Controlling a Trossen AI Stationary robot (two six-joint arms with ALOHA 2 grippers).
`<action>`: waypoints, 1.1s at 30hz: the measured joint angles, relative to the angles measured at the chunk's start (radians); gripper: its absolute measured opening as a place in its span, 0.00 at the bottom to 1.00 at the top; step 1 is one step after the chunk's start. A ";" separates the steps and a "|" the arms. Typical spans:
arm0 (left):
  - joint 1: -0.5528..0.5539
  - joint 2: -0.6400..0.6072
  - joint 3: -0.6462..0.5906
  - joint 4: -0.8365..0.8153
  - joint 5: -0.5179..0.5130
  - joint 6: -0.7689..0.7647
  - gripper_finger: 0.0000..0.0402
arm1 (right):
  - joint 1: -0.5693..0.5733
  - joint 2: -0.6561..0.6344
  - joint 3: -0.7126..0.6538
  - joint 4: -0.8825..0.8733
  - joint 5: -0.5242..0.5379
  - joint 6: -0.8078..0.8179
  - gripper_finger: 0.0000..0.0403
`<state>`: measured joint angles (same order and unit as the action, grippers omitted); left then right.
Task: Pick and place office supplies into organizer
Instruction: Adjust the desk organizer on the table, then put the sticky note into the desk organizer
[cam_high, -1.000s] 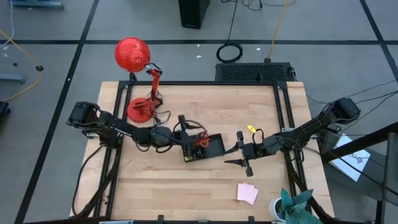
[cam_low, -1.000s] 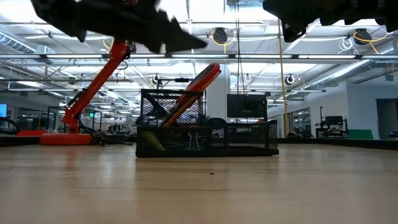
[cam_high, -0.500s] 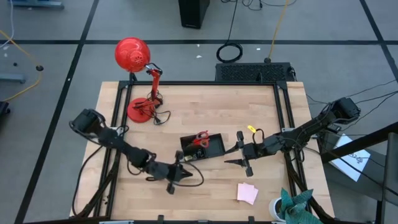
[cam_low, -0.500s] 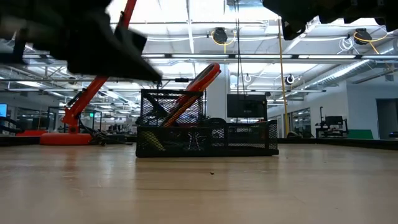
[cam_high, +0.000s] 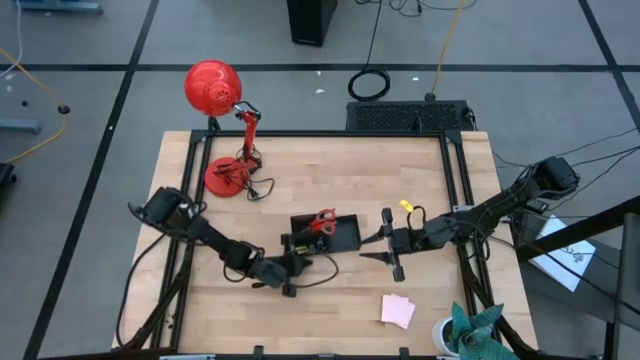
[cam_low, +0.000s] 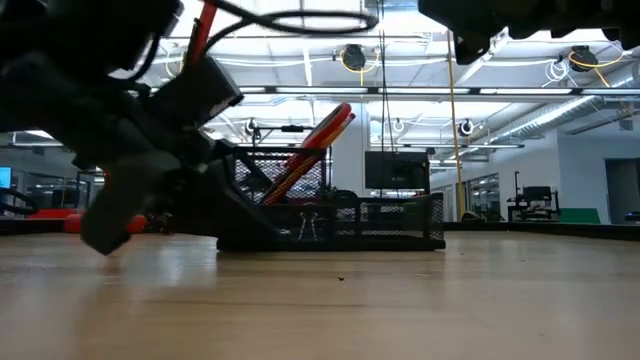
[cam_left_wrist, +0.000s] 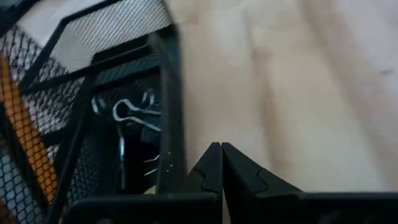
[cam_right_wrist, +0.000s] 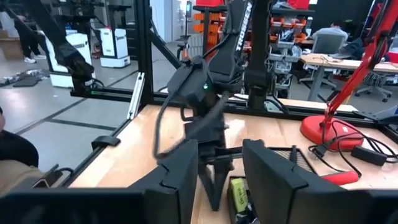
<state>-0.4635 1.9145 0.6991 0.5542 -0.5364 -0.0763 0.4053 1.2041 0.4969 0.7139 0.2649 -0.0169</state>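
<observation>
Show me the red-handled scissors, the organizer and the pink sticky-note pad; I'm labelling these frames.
red-handled scissors (cam_high: 322, 220), high view, on the red handles.
organizer (cam_high: 349, 236), high view, on its right part.
pink sticky-note pad (cam_high: 397, 310), high view, on its middle.

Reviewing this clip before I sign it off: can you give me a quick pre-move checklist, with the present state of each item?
1. Left gripper empty: ok, its jaws are shut with nothing between them, low beside the organizer.
2. Right gripper empty: ok, its jaws stand apart with nothing between them; it waits to the right of the organizer.
3. Scissors stowed: ok, red handles stick up from the organizer.
4. Sticky-note pad stowed: not ok, it lies on the table near the front edge.
5. Yellow-green piece stowed: not ok, it lies on the table right of the organizer.
6. Binder clips stowed: cannot tell.
</observation>
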 joint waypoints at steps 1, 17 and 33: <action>0.006 0.000 0.000 -0.008 -0.009 -0.007 0.01 | 0.000 0.000 0.000 -0.005 0.000 -0.003 0.29; 0.044 -0.002 0.000 -0.059 -0.072 -0.040 0.01 | 0.000 0.000 0.000 -0.017 -0.004 -0.003 0.22; -0.047 -0.002 0.016 0.039 0.016 0.045 0.03 | 0.141 0.000 0.151 -0.395 0.131 0.025 0.06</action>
<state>-0.5100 1.9121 0.7155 0.5935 -0.5206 -0.0309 0.5466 1.2045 0.6481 0.3188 0.3956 0.0080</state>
